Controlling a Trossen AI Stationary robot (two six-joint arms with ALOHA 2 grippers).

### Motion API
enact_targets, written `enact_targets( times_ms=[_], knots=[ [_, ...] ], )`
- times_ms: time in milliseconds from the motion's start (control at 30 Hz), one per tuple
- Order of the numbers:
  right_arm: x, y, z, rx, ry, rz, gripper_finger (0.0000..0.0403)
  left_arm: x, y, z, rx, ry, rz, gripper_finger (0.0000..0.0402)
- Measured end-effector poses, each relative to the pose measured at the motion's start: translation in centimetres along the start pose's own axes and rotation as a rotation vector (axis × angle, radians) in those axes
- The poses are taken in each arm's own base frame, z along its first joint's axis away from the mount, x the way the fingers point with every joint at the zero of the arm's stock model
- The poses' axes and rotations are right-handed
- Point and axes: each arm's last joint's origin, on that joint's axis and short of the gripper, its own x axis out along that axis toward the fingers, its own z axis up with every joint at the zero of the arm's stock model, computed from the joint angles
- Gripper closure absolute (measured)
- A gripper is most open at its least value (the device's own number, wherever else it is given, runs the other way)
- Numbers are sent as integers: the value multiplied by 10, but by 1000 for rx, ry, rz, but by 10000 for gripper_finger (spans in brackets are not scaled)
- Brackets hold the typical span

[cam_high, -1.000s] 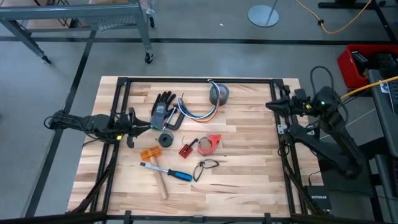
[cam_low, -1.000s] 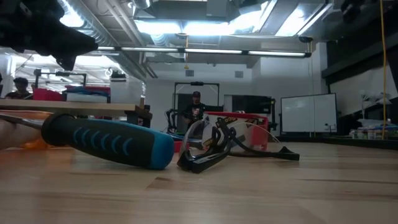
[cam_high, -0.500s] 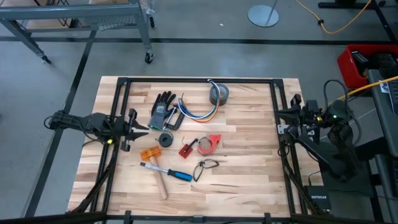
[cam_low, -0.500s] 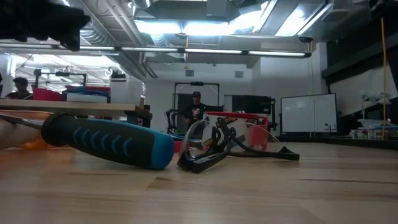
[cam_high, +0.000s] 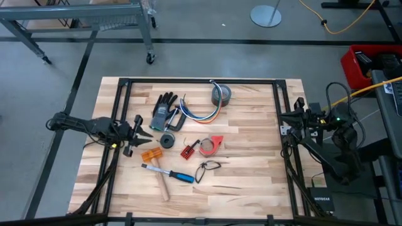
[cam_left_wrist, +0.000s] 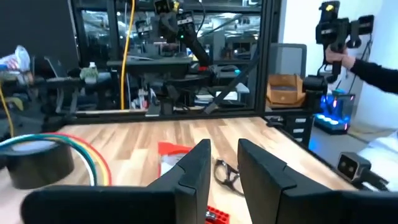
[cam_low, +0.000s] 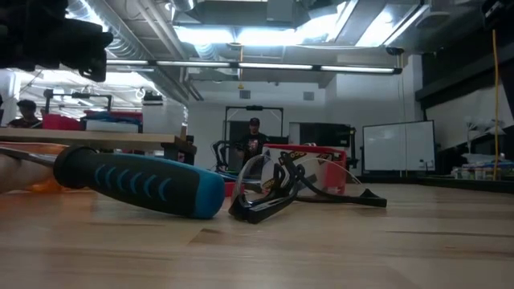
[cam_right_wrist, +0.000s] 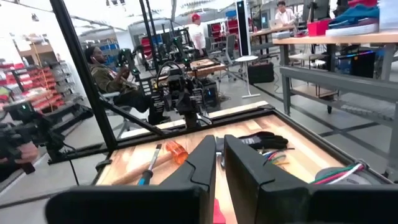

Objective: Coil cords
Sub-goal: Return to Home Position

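The cords, thin blue, yellow, white and orange wires, lie in a loose curve on the table between the black glove and a grey tape roll. They also show in the left wrist view and the right wrist view. My left gripper is open and empty above the table's left side, pointing right, well short of the cords. My right gripper hovers at the table's right edge, pointing left, its fingers a narrow gap apart and empty.
A small black roll, red parts, an orange piece, a wooden-handled tool and a blue-handled tool and a pair of black-framed glasses lie near the middle. A black frame rims the table. People show in the room beyond.
My left gripper has moved toward the table's near edge and a little to the right. My right gripper has drawn back toward the table's right edge and gone toward the near edge. The cords and other objects have stayed put.
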Motion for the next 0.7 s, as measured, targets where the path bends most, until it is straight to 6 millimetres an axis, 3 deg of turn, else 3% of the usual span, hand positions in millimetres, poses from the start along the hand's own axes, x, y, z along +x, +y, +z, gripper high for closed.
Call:
enact_targets(
  times_ms=[533, 700],
  knots=[
    [-1, -2, -14, 6, 113, -20, 366, 0, 0, -2, 62, 22, -1, 329],
    [-1, -5, -13, -1, 104, -118, 366, 0, 0, -4, 49, 37, -1, 329]
  ],
)
